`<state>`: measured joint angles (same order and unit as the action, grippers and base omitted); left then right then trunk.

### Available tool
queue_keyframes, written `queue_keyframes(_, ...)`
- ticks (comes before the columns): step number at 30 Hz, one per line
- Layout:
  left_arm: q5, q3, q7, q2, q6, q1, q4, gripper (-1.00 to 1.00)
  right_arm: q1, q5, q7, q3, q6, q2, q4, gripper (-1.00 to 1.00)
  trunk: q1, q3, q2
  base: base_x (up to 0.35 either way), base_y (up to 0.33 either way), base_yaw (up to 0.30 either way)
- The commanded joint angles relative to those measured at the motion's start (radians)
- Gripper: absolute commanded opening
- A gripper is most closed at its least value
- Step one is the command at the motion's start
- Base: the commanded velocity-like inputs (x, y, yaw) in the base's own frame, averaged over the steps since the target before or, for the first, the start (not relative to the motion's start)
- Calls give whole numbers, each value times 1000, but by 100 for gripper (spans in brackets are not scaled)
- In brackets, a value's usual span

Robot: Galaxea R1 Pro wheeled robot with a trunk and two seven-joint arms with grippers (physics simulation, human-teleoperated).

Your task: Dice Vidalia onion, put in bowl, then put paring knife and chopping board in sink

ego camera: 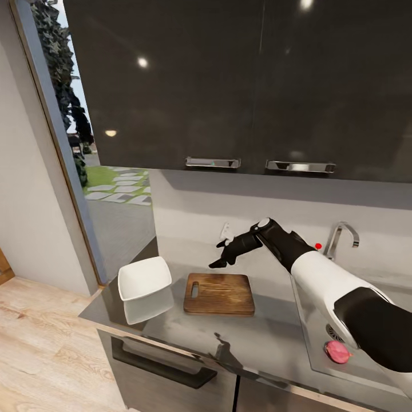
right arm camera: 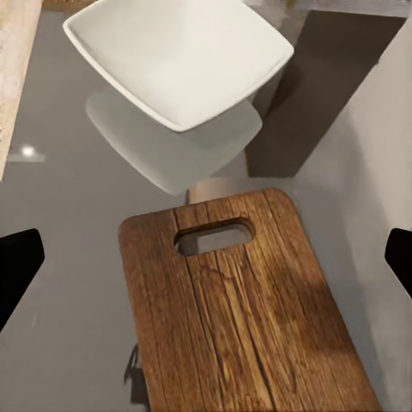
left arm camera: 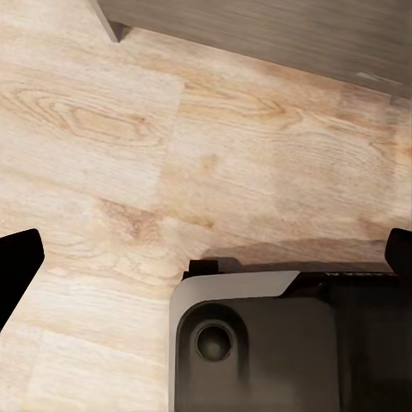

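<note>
Kitchen moment, early in the job by the look of it. Reaching the right jaws (ego camera: pixel 218 254) out over the table (ego camera: pixel 269 337), spreading them wide and pinching nothing. Hovering just above the far edge of the chopping board (ego camera: pixel 219 293), clear of the wood, probably lining up with the work area before fetching anything.

Lying flat directly beneath those jaws, with its handle slot turned toward the bowl (ego camera: pixel 144 277). Sitting just beyond the board on the side away from the sink (ego camera: pixel 312 337), near enough to take diced pieces later.

Resting well apart from the right jaws, back along the arm: the Vidalia onion (ego camera: pixel 337 352), a pinkish lump on the sink floor, not yet lifted. Rising behind the arm, the tap (ego camera: pixel 341 236).

Showing, from the right wrist, the board's grain and the bowl's pale mirror image in the glossy table, with a dark fingertip at either edge. Giving, from the head, the onion and sink as well.

Hanging the left jaws (left arm camera: pixel 206 257) low and idle, also spread and empty, facing the wooden floor (left arm camera: pixel 112 129).
</note>
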<state>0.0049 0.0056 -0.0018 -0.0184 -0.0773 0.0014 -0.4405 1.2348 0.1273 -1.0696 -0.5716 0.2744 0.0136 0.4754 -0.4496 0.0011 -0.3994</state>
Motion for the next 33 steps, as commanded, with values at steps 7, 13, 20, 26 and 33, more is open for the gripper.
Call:
queue_keyframes(7,0,1,0,0,-3,0,0,100,0,6,-4,-41,2,-4,2,100,0,0,-1,0,0,0)
queue_keyframes(13,0,2,0,0,-3,0,0,100,0,5,-21,-157,-69,-6,3,100,0,0,-1,0,0,0)
queue_keyframes(20,0,2,0,-9,-3,0,0,100,0,8,-146,-193,-110,-9,9,100,0,0,-1,0,0,0)
queue_keyframes(26,0,2,0,-11,-3,0,0,100,0,8,-153,-194,-92,-50,12,100,0,0,-1,0,0,0)
queue_keyframes(33,0,1,0,-9,-3,0,0,100,0,13,-149,-192,148,-88,28,100,0,0,-1,0,0,0)
